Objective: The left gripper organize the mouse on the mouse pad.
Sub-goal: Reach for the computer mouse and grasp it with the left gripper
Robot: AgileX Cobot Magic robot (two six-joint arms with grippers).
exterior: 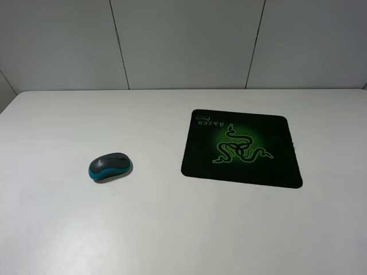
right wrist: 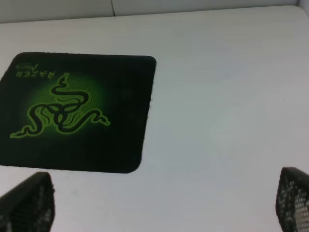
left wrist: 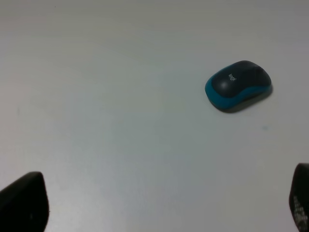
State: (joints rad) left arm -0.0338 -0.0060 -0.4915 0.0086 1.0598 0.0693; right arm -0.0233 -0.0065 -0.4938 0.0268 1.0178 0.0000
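Note:
The mouse (exterior: 110, 166), dark grey on top with teal sides, lies on the white table left of centre, apart from the mouse pad (exterior: 242, 148). The black pad with its green snake logo lies flat at centre right. Neither arm shows in the exterior high view. In the left wrist view the mouse (left wrist: 238, 85) sits well ahead of my left gripper (left wrist: 164, 203), whose two dark fingertips (left wrist: 24, 200) stand far apart with nothing between them. The right wrist view shows the mouse pad (right wrist: 77, 111) ahead of my right gripper (right wrist: 164, 203), open and empty.
A white table (exterior: 172, 229) carries both things. A pale panelled wall (exterior: 183, 40) with dark seams rises behind its far edge.

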